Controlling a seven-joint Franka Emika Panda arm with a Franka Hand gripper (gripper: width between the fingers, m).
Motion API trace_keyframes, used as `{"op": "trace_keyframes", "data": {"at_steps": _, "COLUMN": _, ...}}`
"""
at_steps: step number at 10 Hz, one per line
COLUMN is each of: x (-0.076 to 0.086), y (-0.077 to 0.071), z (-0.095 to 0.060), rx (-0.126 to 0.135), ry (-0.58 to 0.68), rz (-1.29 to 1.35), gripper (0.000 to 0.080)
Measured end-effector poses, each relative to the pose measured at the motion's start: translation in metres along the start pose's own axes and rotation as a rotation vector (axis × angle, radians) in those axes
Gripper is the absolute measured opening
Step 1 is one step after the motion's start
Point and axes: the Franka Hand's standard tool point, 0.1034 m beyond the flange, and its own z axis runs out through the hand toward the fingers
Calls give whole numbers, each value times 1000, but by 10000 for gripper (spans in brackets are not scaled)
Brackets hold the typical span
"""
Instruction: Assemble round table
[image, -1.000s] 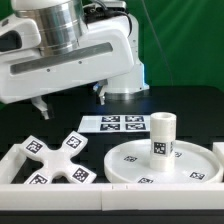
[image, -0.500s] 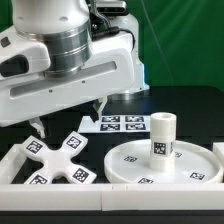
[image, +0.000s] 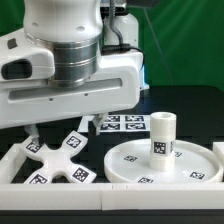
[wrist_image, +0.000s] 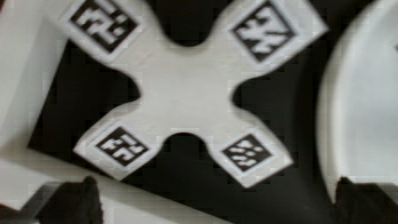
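Tool: two-finger gripper (image: 60, 132) on the white Panda arm, jaws spread wide and holding nothing. In the wrist view its dark fingertips (wrist_image: 84, 197) stand far apart, one on either side of the part below. Position: poised directly over the foot; whether the tips touch it cannot be told. Item 1, nearest: long white plastic border rail (image: 60, 200) running along the front edge, not part of the kit. Item 2: small white plastic cross-shaped foot (image: 55, 160) with four arms, each carrying a black-and-white square tag. It lies flat and loose on the black table (image: 190, 105) just behind the rail, on the exterior view's left. Item 3: large white rimmed round disc (image: 130, 160), lying flat just beside the foot on the exterior view's right; its edge also shows in the wrist view. Item 4: short white cylindrical leg (image: 162, 135), tagged, standing upright at the middle of the disc. Item 5, farther back: the marker board (image: 122, 123), a thin flat white strip of printed tags lying behind foot and disc. Item 6, farthest: green backdrop (image: 185, 40). Status, as judged: the leg appears seated in the disc's hub, though how firmly it is fixed cannot be seen. The foot is unattached and unlifted. Remaining: grasp the foot, carry it to the top of the leg and fasten it there.
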Motion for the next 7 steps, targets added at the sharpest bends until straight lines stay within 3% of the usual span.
{"op": "trace_keyframes", "data": {"at_steps": 4, "x": 0, "y": -1, "z": 3, "rx": -2, "ry": -9, "rz": 8, "gripper": 649}}
{"op": "trace_keyframes", "data": {"at_steps": 7, "x": 6, "y": 1, "z": 22, "rx": -11, "ry": -16, "rz": 77, "gripper": 649}}
